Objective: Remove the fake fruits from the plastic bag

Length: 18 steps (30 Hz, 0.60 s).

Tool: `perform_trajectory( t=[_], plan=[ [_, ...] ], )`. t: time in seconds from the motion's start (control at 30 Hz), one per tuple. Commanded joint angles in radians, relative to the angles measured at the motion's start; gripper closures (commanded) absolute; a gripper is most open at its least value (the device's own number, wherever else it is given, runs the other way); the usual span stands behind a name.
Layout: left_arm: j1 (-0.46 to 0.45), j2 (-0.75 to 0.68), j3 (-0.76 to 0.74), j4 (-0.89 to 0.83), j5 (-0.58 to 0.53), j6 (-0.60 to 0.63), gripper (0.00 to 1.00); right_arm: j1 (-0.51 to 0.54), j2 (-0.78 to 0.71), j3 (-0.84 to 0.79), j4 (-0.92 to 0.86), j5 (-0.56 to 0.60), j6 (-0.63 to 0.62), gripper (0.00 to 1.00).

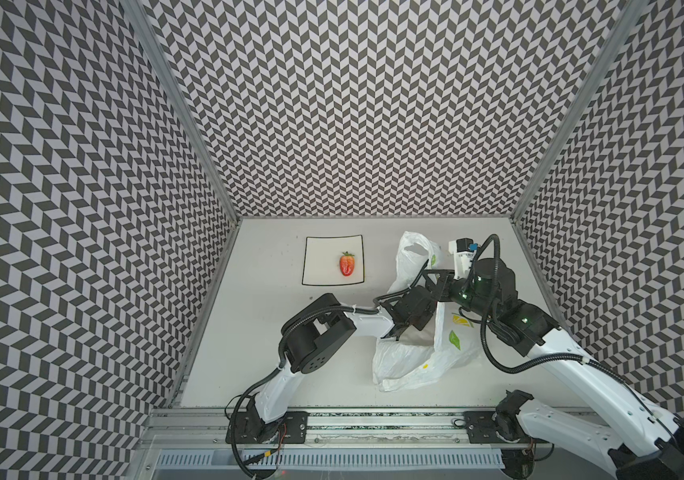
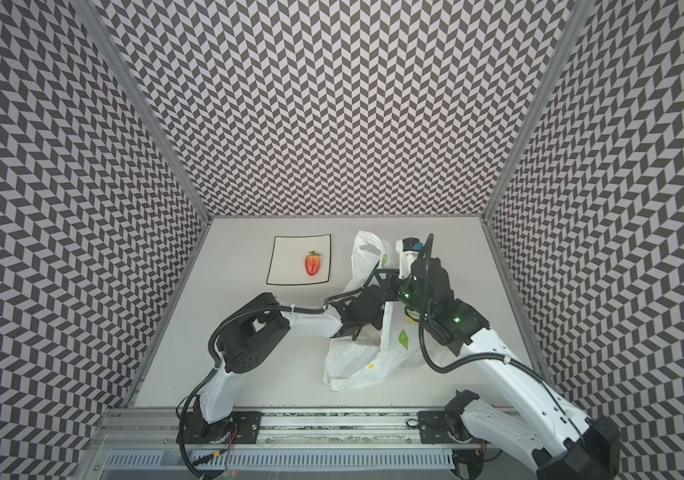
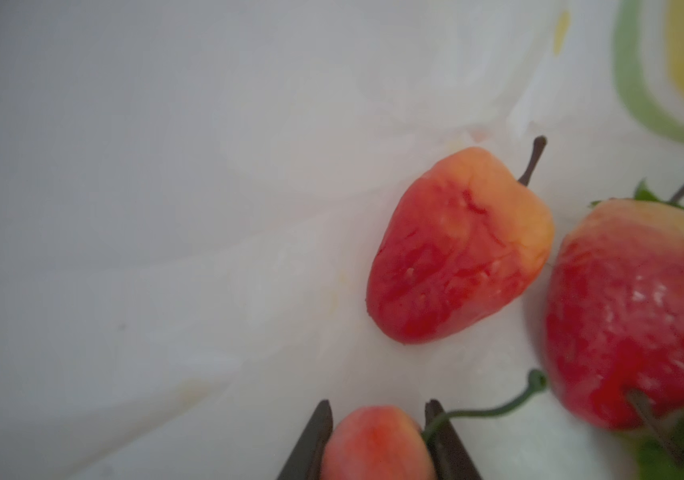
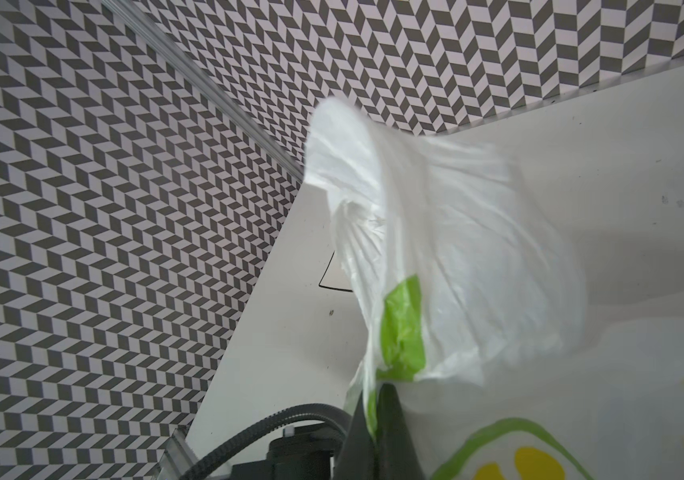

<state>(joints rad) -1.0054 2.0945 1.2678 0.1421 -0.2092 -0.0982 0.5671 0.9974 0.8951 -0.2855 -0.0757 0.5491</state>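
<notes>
The white plastic bag [image 1: 406, 365] [image 2: 352, 365] lies right of the middle of the table with its mouth held up. My right gripper [image 4: 373, 399] [image 1: 431, 274] is shut on the bag's upper edge. My left gripper [image 3: 377, 405] [image 1: 398, 334] reaches inside the bag, both fingers pressed against a small pinkish-red cherry [image 3: 377, 444] with a green stem. Beyond it on the bag's floor [image 3: 165, 208] lie a second cherry [image 3: 460, 249] with a dark stem and a glossy strawberry [image 3: 639, 316]. Another strawberry [image 1: 346, 265] [image 2: 312, 264] lies on the plate.
A flat white square plate [image 1: 319, 249] [image 2: 286, 253] with a black rim sits at the back left of the table. Patterned walls close in the table on three sides. The two wrists stand close together over the bag.
</notes>
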Motion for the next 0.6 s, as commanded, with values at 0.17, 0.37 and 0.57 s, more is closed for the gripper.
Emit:
perform_trajectory(
  t=[0.17, 0.37, 0.57],
  plan=[
    [0.002, -0.186, -0.132, 0.220, 0.080, 0.055, 0.77, 0.005, 0.006, -0.016, 0.035, 0.063, 0.031, 1.00],
    [0.002, -0.175, -0.115, 0.154, 0.091, 0.097, 0.79, 0.005, 0.021, -0.006, 0.070, 0.027, 0.038, 1.00],
    [0.001, -0.175, -0.144, 0.145, 0.070, 0.117, 0.79, 0.005, 0.008, 0.039, 0.060, 0.100, 0.012, 1.00]
  ],
)
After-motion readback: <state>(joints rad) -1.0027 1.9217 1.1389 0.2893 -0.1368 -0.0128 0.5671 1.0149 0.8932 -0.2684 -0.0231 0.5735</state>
